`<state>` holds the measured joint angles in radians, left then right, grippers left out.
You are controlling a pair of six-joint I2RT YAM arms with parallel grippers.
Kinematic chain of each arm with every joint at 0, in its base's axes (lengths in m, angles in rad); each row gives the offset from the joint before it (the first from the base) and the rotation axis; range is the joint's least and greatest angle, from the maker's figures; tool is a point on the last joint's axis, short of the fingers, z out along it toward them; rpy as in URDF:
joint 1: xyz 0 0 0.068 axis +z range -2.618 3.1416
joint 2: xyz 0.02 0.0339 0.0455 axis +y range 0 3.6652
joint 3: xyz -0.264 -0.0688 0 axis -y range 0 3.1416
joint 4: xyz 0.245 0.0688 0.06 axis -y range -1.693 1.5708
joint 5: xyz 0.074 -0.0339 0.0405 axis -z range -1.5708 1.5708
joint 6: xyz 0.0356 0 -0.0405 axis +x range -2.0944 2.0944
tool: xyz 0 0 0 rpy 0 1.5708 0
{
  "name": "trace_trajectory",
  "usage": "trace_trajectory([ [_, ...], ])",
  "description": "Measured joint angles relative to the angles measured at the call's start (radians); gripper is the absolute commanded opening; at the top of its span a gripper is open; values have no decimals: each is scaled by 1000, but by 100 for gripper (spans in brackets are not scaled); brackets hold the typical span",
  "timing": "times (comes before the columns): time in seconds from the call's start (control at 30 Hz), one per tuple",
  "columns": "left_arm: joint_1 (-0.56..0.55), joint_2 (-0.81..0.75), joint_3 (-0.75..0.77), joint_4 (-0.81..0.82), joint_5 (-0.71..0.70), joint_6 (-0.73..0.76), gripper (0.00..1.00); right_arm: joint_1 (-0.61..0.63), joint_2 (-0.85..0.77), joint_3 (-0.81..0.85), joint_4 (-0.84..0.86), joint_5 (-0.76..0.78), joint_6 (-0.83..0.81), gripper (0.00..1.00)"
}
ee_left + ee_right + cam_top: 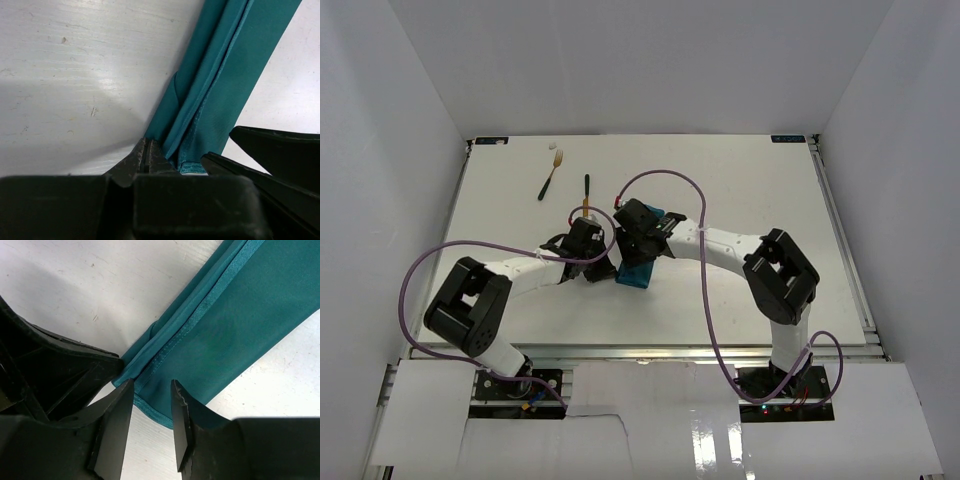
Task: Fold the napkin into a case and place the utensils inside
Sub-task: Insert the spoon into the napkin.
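Right pincer spread astride the corner hem of the napkin, left pincer pressed together at the folded edge just beside it, cloth caught or not you can't tell; light, limp, layers likely to slide, so nip every layer at the hem.

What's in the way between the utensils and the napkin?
Only the arms. The left claw, shut, and right claw, open, meet at the folded napkin; the left one sits between it and the knife. Nothing else visible lies between the napkin and the knife or fork.
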<state>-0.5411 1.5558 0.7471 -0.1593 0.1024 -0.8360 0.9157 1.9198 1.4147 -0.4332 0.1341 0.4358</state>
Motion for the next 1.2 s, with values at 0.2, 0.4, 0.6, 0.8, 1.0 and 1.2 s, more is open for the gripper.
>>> trace_trajectory([
  [0.2, 1, -1, -8, 14, 14, -5, 0, -6, -2, -5, 2, -25, 7, 45],
  [0.4, 0, -8, -56, 65, 64, -18, 0, -9, 34, 0, 5, -67, 16, 49],
  [0.6, 0, -8, -65, 87, 79, -19, 0, -11, 87, 11, 5, -74, 29, 50],
  [0.8, 0, -8, -66, 90, 79, -19, 0, -11, 95, 16, 3, -80, 26, 31],
  [1.0, 0, -8, -66, 93, 81, -18, 0, -13, 104, 23, 0, -81, 39, 32],
  [1.2, 0, -7, -66, 99, 85, -18, 0, -13, 136, 68, -13, -86, 53, 11],
])
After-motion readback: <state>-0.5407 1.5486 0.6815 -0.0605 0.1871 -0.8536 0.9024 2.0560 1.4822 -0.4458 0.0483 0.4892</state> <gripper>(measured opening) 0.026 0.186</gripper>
